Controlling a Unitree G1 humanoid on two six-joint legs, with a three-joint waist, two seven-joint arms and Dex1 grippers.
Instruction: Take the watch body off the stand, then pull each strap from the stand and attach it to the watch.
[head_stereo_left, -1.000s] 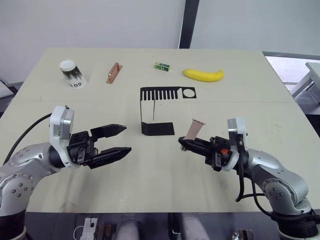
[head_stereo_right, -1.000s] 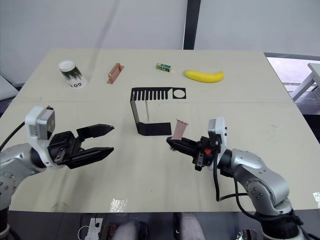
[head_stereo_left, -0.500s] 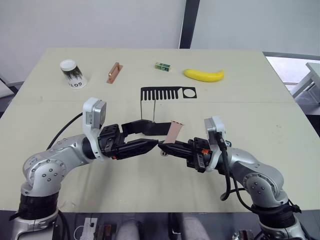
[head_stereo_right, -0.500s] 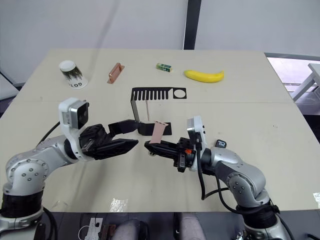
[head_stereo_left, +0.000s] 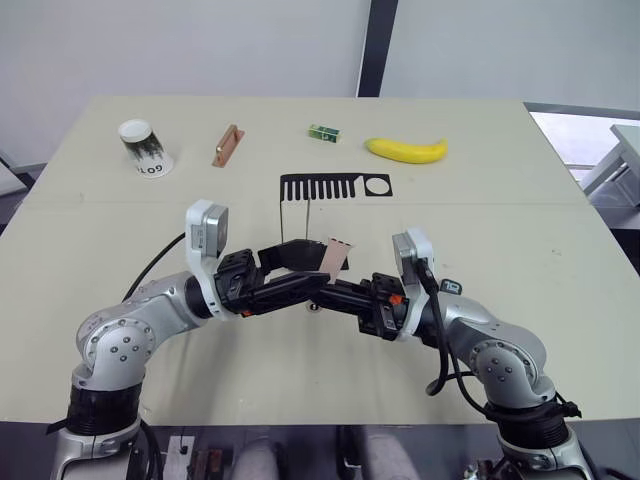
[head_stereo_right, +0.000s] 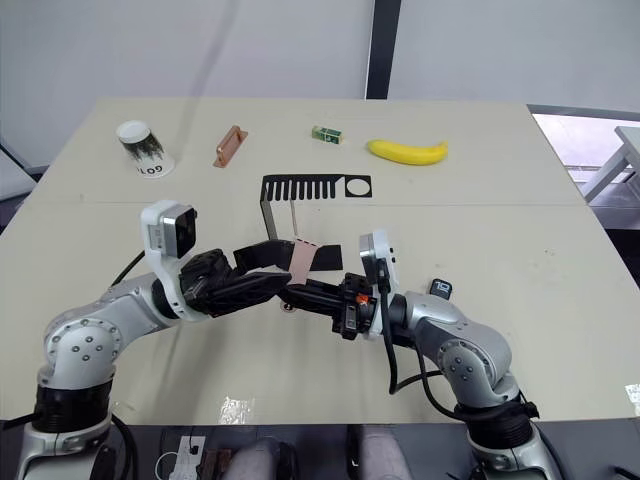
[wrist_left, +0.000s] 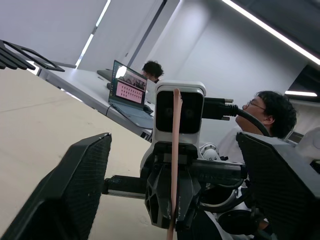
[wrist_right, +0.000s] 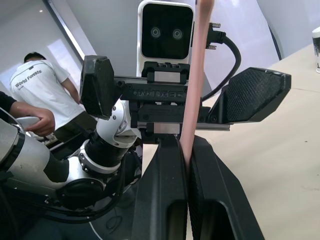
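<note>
- One pink strap (head_stereo_left: 333, 255) stood nearly upright, pinched at its lower end between the closed fingers of the right gripper (head_stereo_left: 330, 290), out in front of the stand (head_stereo_left: 318, 218).
- I saw a second thin pink strap (head_stereo_left: 309, 214) hanging from the stand's slotted top, still in place.
- I had the left gripper (head_stereo_left: 312, 268) with its fingers (wrist_left: 75, 190) spread apart, holding nothing, its tips either side of the right gripper's tips and the held strap.
- I could not pick out the watch body in any view.
- Both grippers met nose to nose above the table (head_stereo_left: 500, 230), just in front of the stand's base.
- Farther back lay a banana (head_stereo_left: 406, 149), a small green box (head_stereo_left: 323, 131), a copper-brown bar (head_stereo_left: 227, 145) and a paper cup (head_stereo_left: 145, 147), well apart from the grippers.
- Two people (wrist_left: 265, 120) sat in the background.
</note>
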